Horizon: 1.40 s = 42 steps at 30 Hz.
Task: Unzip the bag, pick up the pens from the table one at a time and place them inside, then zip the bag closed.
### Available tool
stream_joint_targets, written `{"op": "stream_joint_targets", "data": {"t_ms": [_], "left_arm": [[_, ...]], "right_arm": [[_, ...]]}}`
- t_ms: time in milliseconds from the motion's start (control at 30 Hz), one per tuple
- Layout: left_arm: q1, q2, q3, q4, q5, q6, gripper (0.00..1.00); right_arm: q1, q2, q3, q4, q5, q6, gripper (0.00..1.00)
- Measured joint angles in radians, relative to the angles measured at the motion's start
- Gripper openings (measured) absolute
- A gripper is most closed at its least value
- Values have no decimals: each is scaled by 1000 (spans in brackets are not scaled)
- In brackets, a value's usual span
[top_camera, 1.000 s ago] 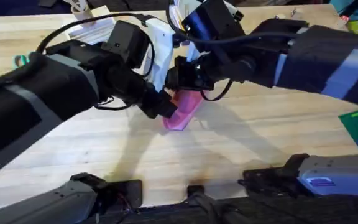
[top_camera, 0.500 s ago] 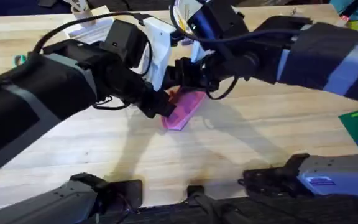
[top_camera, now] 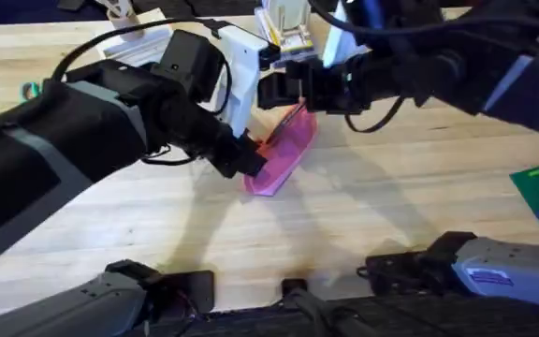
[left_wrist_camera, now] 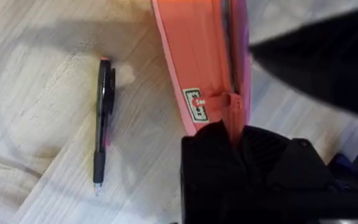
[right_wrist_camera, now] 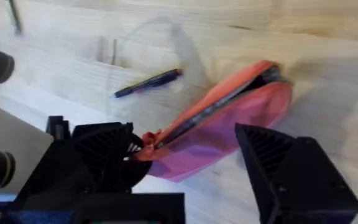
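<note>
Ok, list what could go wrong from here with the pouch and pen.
The left tool grips only the bag at its end by the zipper; a hard pull along the zipper might slip it free or lift the whole bag. The pen lies loose on the table close beside the bag; a dragged bag might knock it away.

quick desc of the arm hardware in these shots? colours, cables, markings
Both arms are black with grey bands. The left arm carries a white bracket near its wrist and a loose black cable arcing overhead. The right arm has looping black cables too. The left end effector and right end effector have black ribbed fingers.
</note>
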Motion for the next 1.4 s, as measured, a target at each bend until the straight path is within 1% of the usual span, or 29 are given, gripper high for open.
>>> {"op": "stream_joint_targets", "data": {"t_ms": [333, 367, 500, 533, 567, 600, 733, 833, 867, 967, 1067, 1133, 1233, 1333, 1400], "left_arm": [[-9, 0, 0, 7, -66, 33, 42], [-9, 0, 0, 10, -70, 35, 66], [-8, 0, 0, 29, -116, 41, 670], [-7, 0, 0, 30, -127, 41, 843], [-6, 0, 0, 31, -133, 38, 955], [-6, 0, 0, 33, -139, 39, 982], [-6, -3, 6, 28, -152, 27, 992], [-6, -35, 35, -4, -154, 18, 992], [-4, -108, 82, -39, -166, 14, 992], [5, -199, 119, -68, -182, 14, 992], [29, -295, 131, -90, -208, 14, 992], [44, -347, 131, -102, -230, 14, 992], [70, -420, 131, -109, -263, 14, 992], [90, -471, 131, -109, -286, 13, 992], [98, -493, 131, -109, -300, 14, 992]], "right_arm": [[-73, -34, 0, -15, 13, -279, 997], [-80, -38, 0, -15, 14, -309, 997], [-108, -54, 0, -15, 16, -426, 997], [-113, -57, 0, -18, 17, -456, 997], [-118, -57, 2, -26, 17, -482, 997], [-121, -57, 5, -40, 18, -512, 997], [-121, -57, 39, -97, 18, -613, 997], [-121, -57, 88, -129, 17, -690, 997], [-121, -57, 132, -169, 9, -786, 996], [-121, -58, 156, -195, -10, -876, 996], [-121, -58, 164, -194, -18, -988, 996], [-121, -58, 164, -194, -21, -1103, 996], [-121, -58, 164, -188, -21, -1337, 997], [-121, -58, 164, -176, -21, -1580, 997], [-121, -58, 164, -175, -21, -1714, 998]]}}
